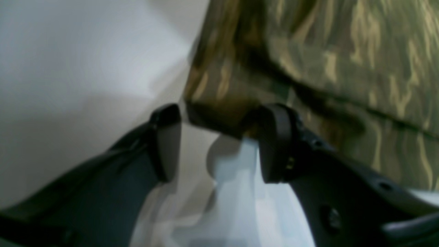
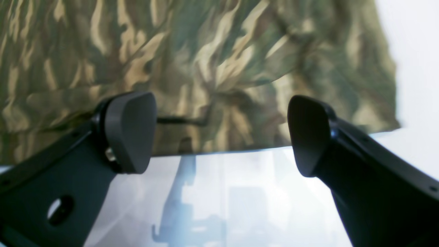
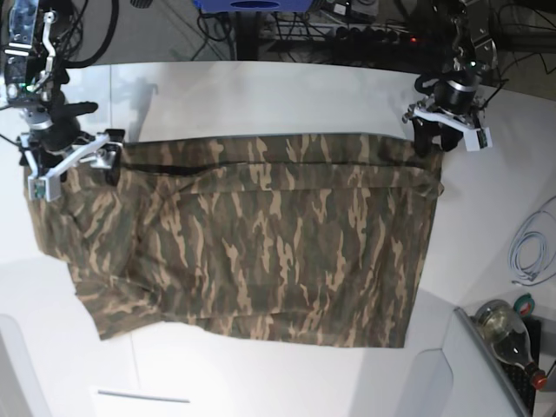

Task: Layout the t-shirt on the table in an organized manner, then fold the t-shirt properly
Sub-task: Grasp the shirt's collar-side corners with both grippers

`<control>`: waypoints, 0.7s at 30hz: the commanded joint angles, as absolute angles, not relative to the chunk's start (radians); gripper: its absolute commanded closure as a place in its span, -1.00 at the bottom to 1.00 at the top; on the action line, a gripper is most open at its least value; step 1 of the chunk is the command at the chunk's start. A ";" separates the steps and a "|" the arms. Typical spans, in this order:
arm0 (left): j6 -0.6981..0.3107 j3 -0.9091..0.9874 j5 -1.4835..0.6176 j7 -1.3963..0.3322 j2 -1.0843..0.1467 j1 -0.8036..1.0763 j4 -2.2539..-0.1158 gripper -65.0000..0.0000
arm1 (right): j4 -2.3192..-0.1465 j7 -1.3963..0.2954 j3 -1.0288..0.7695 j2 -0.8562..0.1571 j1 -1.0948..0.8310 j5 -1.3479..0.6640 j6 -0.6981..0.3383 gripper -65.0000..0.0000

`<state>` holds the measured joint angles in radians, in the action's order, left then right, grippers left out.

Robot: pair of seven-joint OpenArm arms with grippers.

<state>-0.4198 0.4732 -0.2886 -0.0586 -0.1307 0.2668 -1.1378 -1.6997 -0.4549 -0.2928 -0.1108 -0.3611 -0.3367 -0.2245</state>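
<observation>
The camouflage t-shirt [image 3: 261, 234] lies spread across the white table [image 3: 287, 95], wrinkled, with its lower left part bunched. My left gripper [image 3: 432, 146] sits at the shirt's far right corner. In the left wrist view its jaws [image 1: 221, 113] stand apart, a cloth corner [image 1: 219, 113] reaches between the tips, and a gap shows beside one finger [image 1: 168, 144]. At the shirt's far left corner my right gripper [image 3: 111, 158] is open wide. Its fingertips [image 2: 219, 103] hover over the shirt's edge [image 2: 205, 61], above the cloth, holding nothing.
A white cable [image 3: 530, 252] lies coiled near the right table edge. A bottle [image 3: 508, 334] rests in a grey bin at the bottom right. Dark cables and a power strip [image 3: 373, 35] run behind the table's far edge.
</observation>
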 commanded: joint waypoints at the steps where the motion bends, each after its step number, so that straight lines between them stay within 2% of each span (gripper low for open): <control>1: -0.421 0.475 -0.292 -0.053 -0.142 0.254 -1.129 0.01 | -1.718 -0.427 -0.300 -0.124 -0.355 -0.341 -0.226 -0.69; 15: -0.421 0.481 -0.292 -0.058 -0.136 0.205 -1.056 0.03 | -1.718 -0.426 -0.309 -0.119 -0.406 -0.341 -0.222 -0.69; 17: -0.421 0.483 -0.292 -0.058 -0.136 0.202 -1.033 0.24 | -1.709 -0.426 -0.372 -0.065 -0.407 -0.343 -0.220 -0.69; 20: -0.421 0.483 -0.292 -0.058 -0.136 0.200 -1.030 1.00 | -1.653 -0.433 -0.568 0.042 -0.338 -0.343 -0.248 -0.72; 21: -0.421 0.483 -0.292 -0.058 -0.136 0.200 -1.030 1.00 | -1.626 -0.433 -0.616 0.058 -0.312 -0.343 -0.277 -0.72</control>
